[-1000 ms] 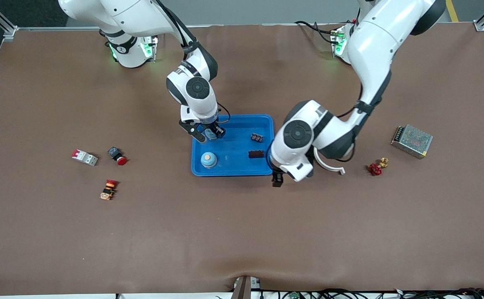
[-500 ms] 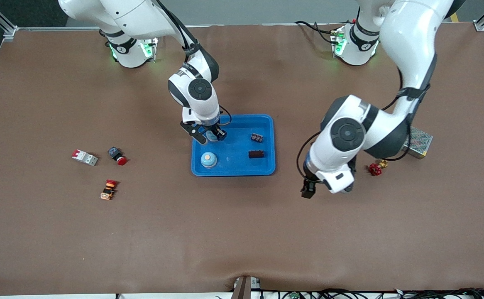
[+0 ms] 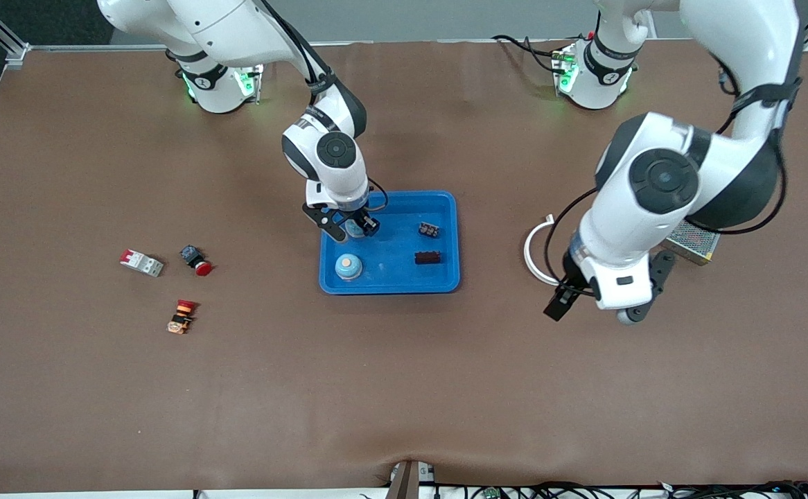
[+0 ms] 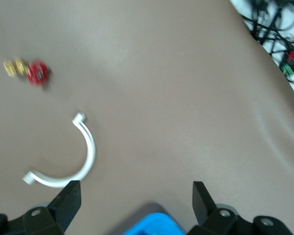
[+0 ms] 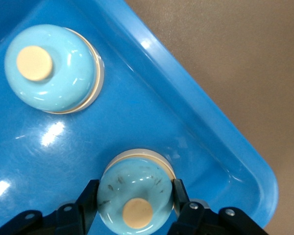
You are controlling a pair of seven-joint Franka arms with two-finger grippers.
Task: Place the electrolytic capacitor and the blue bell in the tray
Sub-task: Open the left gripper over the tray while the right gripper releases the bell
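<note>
Near the centre of the front view, the blue tray lies on the brown surface, and the right gripper hangs over its upper-left corner, closed on a blue bell. A second blue bell sits in the tray's lower-left part, with two small dark components in the tray toward its right side. At right of centre the left gripper hangs over bare surface, just below a white curved clip; a metal mesh box shows at its right. At centre-left of the frame lie a red-and-white breaker, a red push button and an orange-and-red switch. From the left wrist view, the left gripper is spread wide and holds nothing; the clip lies at lower left, a red-and-brass valve at upper left, and a corner of the tray at the bottom edge. From the right wrist view, the right gripper clamps the bell between its fingers at the bottom of the frame, over the tray, while the other bell rests in the tray at upper left.
</note>
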